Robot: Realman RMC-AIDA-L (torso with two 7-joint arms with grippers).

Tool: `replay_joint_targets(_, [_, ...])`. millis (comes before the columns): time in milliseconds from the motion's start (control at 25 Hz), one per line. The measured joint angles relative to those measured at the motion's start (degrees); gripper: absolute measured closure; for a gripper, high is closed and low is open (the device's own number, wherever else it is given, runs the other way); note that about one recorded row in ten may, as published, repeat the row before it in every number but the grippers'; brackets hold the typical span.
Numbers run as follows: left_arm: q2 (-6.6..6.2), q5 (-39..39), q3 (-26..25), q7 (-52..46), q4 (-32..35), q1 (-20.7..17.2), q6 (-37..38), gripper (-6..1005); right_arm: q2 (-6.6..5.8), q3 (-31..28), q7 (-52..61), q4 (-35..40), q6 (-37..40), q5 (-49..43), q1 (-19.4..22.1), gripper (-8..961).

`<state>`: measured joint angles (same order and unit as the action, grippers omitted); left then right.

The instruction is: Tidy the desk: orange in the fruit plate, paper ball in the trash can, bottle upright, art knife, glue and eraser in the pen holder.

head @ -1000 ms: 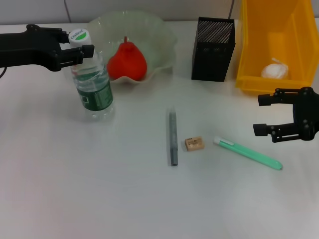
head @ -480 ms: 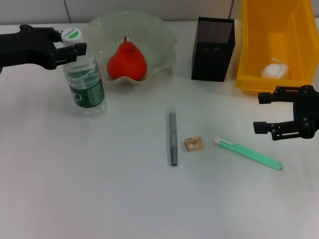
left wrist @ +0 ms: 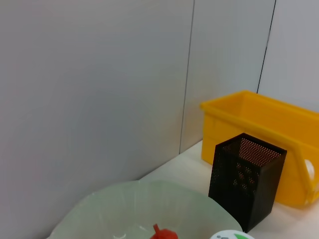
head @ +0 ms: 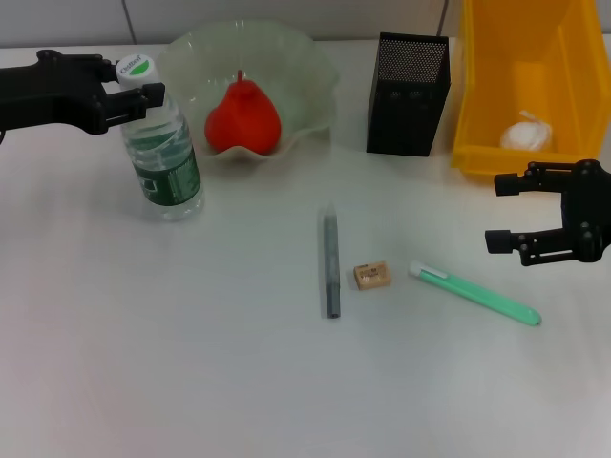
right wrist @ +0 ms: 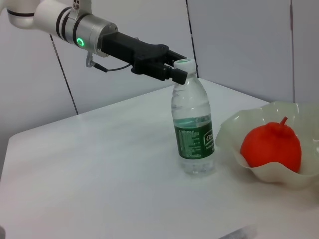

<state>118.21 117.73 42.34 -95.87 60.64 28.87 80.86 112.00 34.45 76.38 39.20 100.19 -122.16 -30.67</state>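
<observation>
L gripper (head: 134,84) clamped on upright bottle (head: 162,157) cap (R gripper (head: 506,215) apart, near glue (head: 474,293)).

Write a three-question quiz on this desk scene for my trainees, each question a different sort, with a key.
1. True or false: the orange lies in the fruit plate.
2. Which gripper is at the bottle cap: A left, B right?
3. Fill in: the paper ball lies in the ____.

Key: 1 true. 2 A; the left gripper is at the cap, the right gripper hangs open over the table. 3 trash can.
</observation>
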Motion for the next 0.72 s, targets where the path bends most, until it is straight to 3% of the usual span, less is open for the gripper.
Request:
replay_joint_targets(400, [0.02,-0.6,0.2,0.0,0.0,-0.1,0.3,392,-0.03,0.0,0.0,0.0,0.0,0.0,0.0,117])
replay_joint_targets(440, [0.02,-0.6,0.2,0.0,0.0,-0.1,0.3,342,-0.03,0.0,0.0,0.0,0.0,0.0,0.0,117])
replay_joint_targets(560, [-0.51,-10.6,-1.0,-0.4,0.7,-1.1,4.8,194,-0.03,0.0,0.0,0.0,0.0,0.0,0.1,117])
replay_joint_targets(720, [-0.97,-17.6,-2.2,-1.1,0.7,-1.7,8.8,199,-0.03,-0.2,0.1,0.0,0.1,0.0,0.1,117])
